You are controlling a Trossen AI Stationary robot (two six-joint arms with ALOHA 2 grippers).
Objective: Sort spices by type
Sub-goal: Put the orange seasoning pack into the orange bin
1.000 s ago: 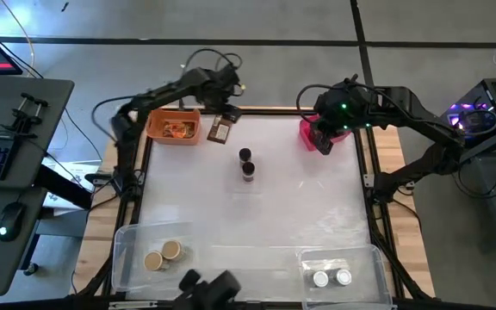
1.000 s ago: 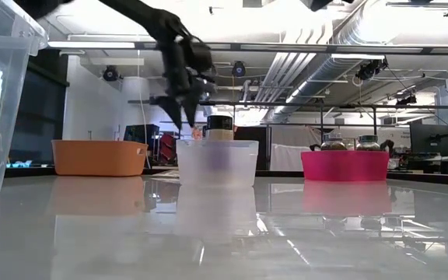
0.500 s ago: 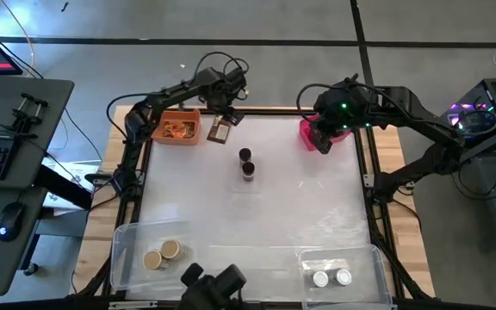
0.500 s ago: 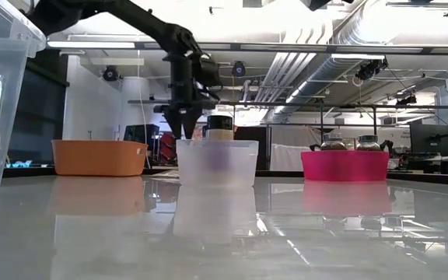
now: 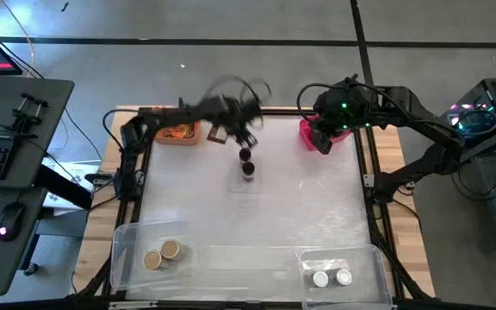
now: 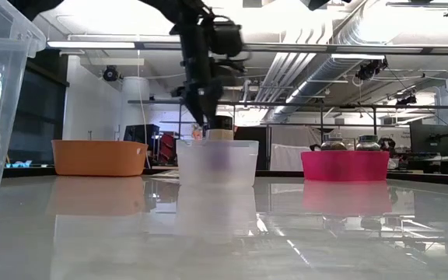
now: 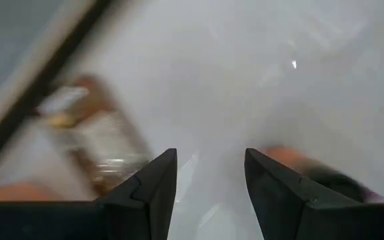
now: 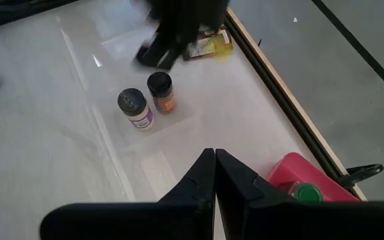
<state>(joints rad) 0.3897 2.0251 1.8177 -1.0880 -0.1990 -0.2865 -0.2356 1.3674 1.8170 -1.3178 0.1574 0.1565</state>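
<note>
Brown packet [image 7: 92,143] just beside open left jaws

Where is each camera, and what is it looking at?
High view: above the table, looking straight down; both arms show.
Low view: at tabletop height, looking across; the left arm comes from above.
Left wrist view: on the left arm, past its open fingers.
Right wrist view: on the right arm, past its shut fingers.
High and right wrist views share two dark-capped jars.
</note>
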